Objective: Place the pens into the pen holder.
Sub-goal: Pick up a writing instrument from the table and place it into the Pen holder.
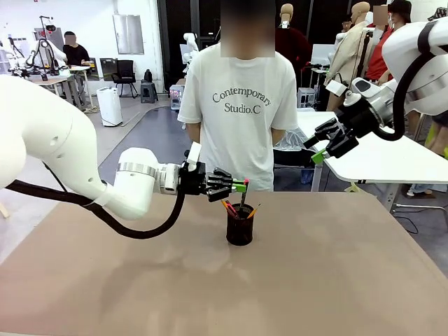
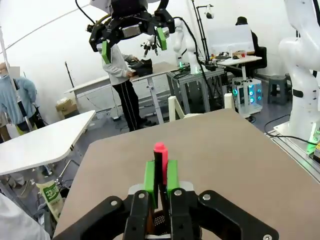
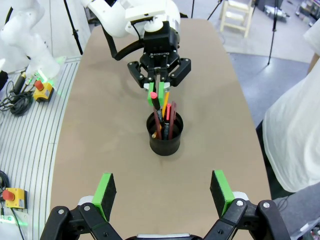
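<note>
While the left gripper [image 1: 240, 186] is pinching a pink-capped pen [image 2: 160, 148] over the holder [image 1: 239, 224], the right gripper [image 1: 323, 143] is hanging wide open, empty, at two o'clock.

One pen holder [image 3: 165, 135] and about four pens [image 3: 168, 119], their exact count unclear.

Left claw [image 1: 241, 186] clamped shut, reaching level, right claw [image 1: 320, 148] raised, apparently wide open

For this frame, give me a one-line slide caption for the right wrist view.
Left gripper shut on a pink-capped pen above the pen holder; open right gripper hovers nearer the camera.
</note>
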`<state>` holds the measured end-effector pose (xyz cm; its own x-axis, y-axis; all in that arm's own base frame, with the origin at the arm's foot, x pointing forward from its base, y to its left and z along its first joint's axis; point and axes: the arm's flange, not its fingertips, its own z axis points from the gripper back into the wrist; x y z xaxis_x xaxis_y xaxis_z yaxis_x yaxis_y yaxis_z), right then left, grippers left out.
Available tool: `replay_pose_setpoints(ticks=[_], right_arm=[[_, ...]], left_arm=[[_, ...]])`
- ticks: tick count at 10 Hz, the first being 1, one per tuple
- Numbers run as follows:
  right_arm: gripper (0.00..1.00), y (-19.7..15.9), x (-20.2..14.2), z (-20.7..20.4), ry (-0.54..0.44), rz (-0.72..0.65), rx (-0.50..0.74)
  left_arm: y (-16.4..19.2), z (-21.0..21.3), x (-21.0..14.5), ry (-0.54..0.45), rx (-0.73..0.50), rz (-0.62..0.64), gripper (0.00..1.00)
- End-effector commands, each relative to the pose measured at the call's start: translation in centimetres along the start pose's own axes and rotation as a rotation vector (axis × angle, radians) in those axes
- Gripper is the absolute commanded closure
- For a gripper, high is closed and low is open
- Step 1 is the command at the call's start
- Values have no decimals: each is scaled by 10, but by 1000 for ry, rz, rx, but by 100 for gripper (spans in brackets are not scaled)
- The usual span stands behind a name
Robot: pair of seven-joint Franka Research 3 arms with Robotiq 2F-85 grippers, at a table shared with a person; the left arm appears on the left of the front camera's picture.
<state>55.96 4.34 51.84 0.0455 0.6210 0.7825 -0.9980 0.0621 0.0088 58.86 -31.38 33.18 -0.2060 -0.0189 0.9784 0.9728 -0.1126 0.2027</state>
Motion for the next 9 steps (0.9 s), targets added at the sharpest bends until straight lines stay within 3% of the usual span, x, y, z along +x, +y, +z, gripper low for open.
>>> replay_pose_setpoints(ticks=[1, 6, 9], right_arm=[[0, 0, 2, 0, 1, 3, -1], [0, 0, 2, 0, 1, 3, -1], [0, 0, 2, 0, 1, 3, -1]], left_arm=[[3, -3, -2, 11, -15, 4, 100], [5, 3, 6, 37, -3, 46, 3], [3, 4, 14, 48, -3, 45, 0]])
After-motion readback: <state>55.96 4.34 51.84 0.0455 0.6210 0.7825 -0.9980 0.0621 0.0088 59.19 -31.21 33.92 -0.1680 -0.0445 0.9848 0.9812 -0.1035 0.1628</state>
